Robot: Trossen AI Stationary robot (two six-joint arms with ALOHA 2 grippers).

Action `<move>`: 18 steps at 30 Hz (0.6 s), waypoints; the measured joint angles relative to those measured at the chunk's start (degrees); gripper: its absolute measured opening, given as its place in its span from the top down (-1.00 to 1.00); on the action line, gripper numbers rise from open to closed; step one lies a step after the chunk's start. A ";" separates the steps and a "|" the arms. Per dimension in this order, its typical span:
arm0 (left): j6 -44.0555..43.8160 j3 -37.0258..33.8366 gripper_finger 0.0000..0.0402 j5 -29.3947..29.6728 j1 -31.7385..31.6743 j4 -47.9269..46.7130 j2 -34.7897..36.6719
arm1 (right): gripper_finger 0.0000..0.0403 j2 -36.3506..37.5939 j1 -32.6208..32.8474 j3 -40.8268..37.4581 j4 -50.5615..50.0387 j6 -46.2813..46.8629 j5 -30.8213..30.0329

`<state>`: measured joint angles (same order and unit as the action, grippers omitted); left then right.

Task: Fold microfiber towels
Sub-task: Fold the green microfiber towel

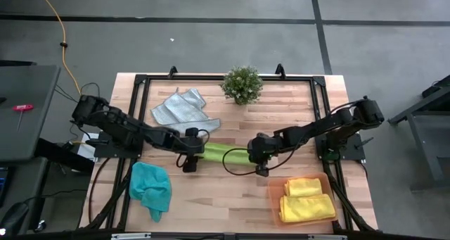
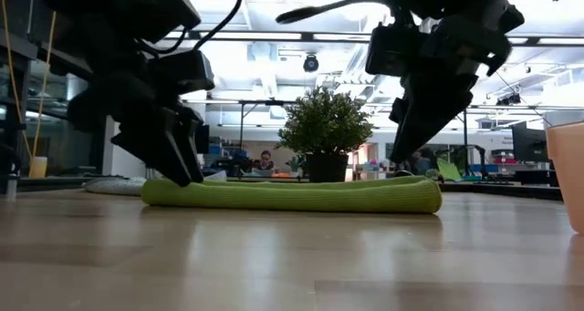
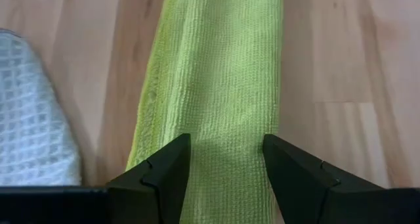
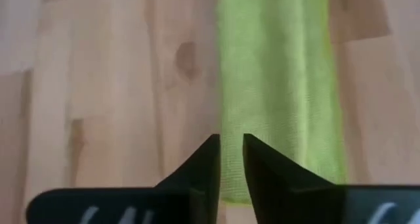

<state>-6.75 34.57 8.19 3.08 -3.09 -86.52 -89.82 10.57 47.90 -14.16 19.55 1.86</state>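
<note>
Left gripper (image 3: 226,161) open astride lime green folded microfiber towel (image 3: 216,86); right gripper (image 4: 230,159) nearly closed at towel's edge. Pinch both ends evenly before you lift.

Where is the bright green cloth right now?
In the high view, the lime green towel lies folded into a long strip at the table's middle, between the left claw and right claw, just in front of the potted plant.

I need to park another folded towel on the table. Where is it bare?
Bare wood lies between the teal towel and the orange tray. The middle is crowded: both grippers at the lime green towel.
</note>
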 joint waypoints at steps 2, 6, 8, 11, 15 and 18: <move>1.81 0.00 0.08 0.00 -0.92 0.00 -0.14 | 0.79 0.00 0.00 0.00 -0.04 1.64 -1.64; 3.24 0.01 0.08 -0.04 -2.80 0.05 -0.59 | 0.82 0.00 -0.02 0.00 -0.06 3.06 -2.89; 3.08 0.15 0.08 -0.26 -3.30 0.04 -0.59 | 0.80 0.01 -0.02 0.00 -0.10 3.58 -2.95; 4.15 0.20 0.08 -0.50 -3.83 0.00 -0.59 | 0.73 0.20 -0.04 0.00 -0.25 4.70 -3.56; 4.43 0.21 0.08 -2.39 -3.88 -1.18 0.62 | 0.57 2.76 -0.60 0.00 -2.09 8.72 -5.20; 4.43 0.31 0.08 -2.58 -3.88 -3.59 1.99 | 0.40 4.81 -1.28 0.00 -7.60 15.15 -6.22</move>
<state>-2.33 34.87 5.61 -0.80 -6.68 -84.53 -85.02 9.29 47.90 -21.76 34.69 -4.36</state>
